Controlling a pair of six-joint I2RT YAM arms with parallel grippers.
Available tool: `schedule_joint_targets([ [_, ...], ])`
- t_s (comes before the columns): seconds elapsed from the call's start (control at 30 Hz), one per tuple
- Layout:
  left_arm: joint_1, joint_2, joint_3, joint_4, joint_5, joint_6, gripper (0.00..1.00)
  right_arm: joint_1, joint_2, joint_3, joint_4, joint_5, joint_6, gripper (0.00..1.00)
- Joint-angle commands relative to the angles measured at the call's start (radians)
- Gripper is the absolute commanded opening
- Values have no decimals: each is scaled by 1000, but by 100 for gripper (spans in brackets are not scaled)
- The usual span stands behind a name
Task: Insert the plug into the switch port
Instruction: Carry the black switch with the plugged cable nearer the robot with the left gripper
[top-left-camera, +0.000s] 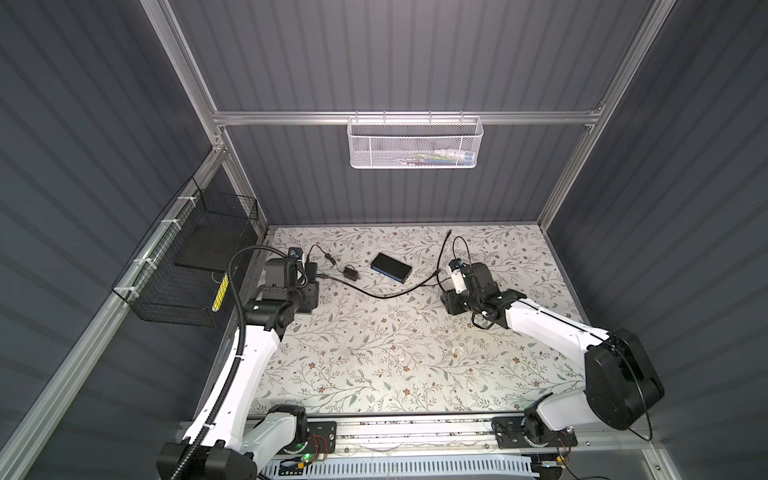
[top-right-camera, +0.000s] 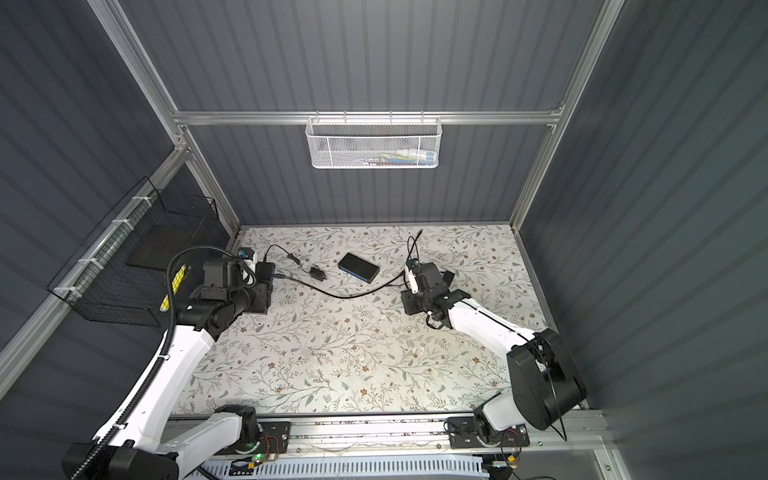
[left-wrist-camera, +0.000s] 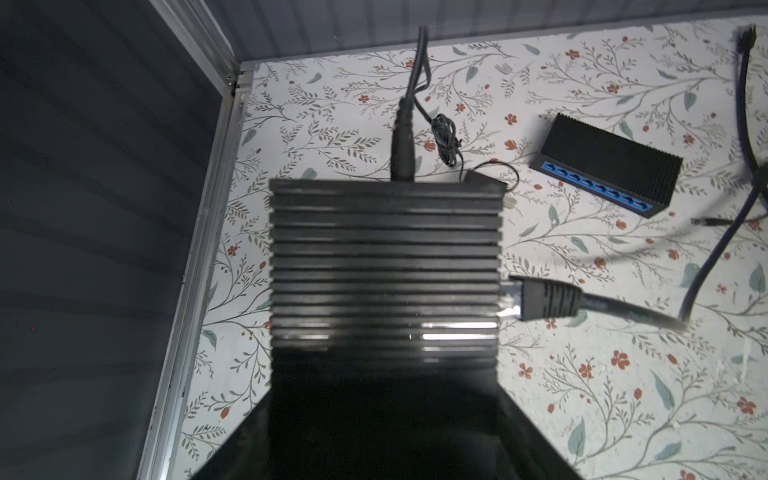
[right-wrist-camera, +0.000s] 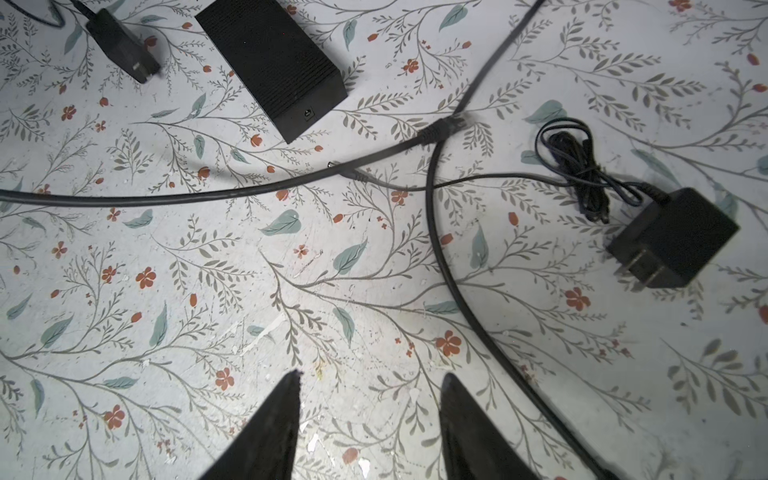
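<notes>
Your right gripper (right-wrist-camera: 370, 378) hangs over the floral table (right-wrist-camera: 166, 249), jaws apart and empty. Your left gripper (top-left-camera: 311, 277) grips a ribbed black box (left-wrist-camera: 384, 266) that hides its fingers. Farther out, the plug (right-wrist-camera: 332, 165) lies loose near the switch port (right-wrist-camera: 307, 113), its lead crossed by a blurred cable (right-wrist-camera: 208, 193).

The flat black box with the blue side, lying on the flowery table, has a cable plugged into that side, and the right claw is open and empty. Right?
Not quite. The flat black box with the blue side has no cable in that side: the left wrist view shows its sockets bare. It lies on the flowery table, and the right gripper is open and empty.
</notes>
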Motion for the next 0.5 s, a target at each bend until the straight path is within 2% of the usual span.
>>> schedule_joint_targets([
  [0.0, 32, -55, -49, 43, -24, -82, 56, 1, -17, 24, 7, -14, 0, 55],
  [0.2, 71, -88, -91, 144, 112, -145, 57, 2, -19, 34, -2, -10, -6, 55],
  [0.47, 73, -50, -29, 231, 362, -149, 61, 3, -2, 47, -2, -9, 7, 55],
])
